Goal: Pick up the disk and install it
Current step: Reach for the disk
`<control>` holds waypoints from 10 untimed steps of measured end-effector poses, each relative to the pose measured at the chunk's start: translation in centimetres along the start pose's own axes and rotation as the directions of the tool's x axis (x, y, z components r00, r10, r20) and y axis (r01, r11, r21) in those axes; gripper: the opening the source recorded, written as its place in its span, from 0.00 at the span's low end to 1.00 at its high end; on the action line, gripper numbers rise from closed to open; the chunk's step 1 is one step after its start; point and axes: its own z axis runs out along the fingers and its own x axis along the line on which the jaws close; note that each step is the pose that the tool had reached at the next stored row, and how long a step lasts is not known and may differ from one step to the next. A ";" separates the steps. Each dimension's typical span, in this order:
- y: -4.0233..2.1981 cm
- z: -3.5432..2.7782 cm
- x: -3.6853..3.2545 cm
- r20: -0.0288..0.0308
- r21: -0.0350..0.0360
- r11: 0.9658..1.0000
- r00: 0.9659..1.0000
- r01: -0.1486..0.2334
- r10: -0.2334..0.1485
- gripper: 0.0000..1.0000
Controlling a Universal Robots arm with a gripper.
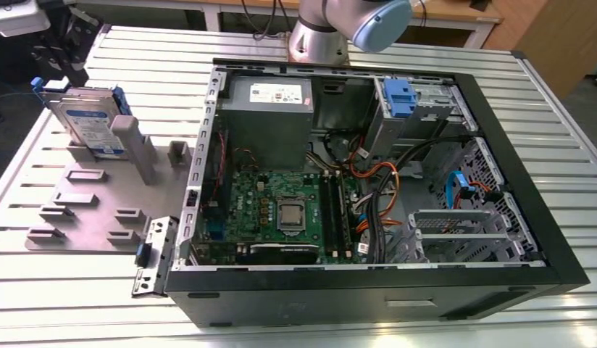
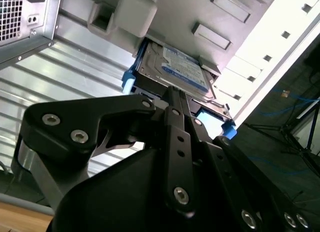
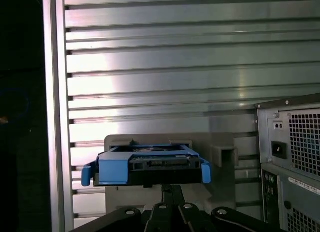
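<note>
The disk (image 1: 89,123) stands on edge in a slot of the grey fixture plate (image 1: 90,210), at the exterior view's left. It is a silver drive with a blue-and-white label in a blue caddy frame. In the first wrist view I look at the disk's (image 3: 150,167) blue end; in the second wrist view the label side of the disk (image 2: 177,67) faces me. My gripper (image 1: 72,67) hangs just above the disk's top edge. Its black fingers lie close together, shut on nothing, in both wrist views (image 3: 172,188) (image 2: 172,95).
An open computer case (image 1: 530,210) lies on the slatted metal table (image 1: 47,304), with a motherboard (image 1: 279,210), a grey power supply (image 1: 269,109) and a blue-handled caddy (image 1: 400,98) in its bay. The case's rear (image 3: 295,157) is near the fixture. The arm's base (image 1: 318,40) stands behind the case.
</note>
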 end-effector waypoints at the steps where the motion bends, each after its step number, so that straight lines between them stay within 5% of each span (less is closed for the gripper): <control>1: 0.00 0.03 0.01 -0.007 0.001 1.000 1.000 0.000 0.000 0.11; 4: -0.01 0.12 0.00 -0.036 0.006 1.000 0.999 -0.001 0.002 0.11; 5: -0.01 0.14 0.01 -0.042 0.006 1.000 0.999 -0.002 0.002 0.11; 10: -0.01 0.13 0.00 -0.043 0.007 1.000 0.999 -0.002 0.002 0.11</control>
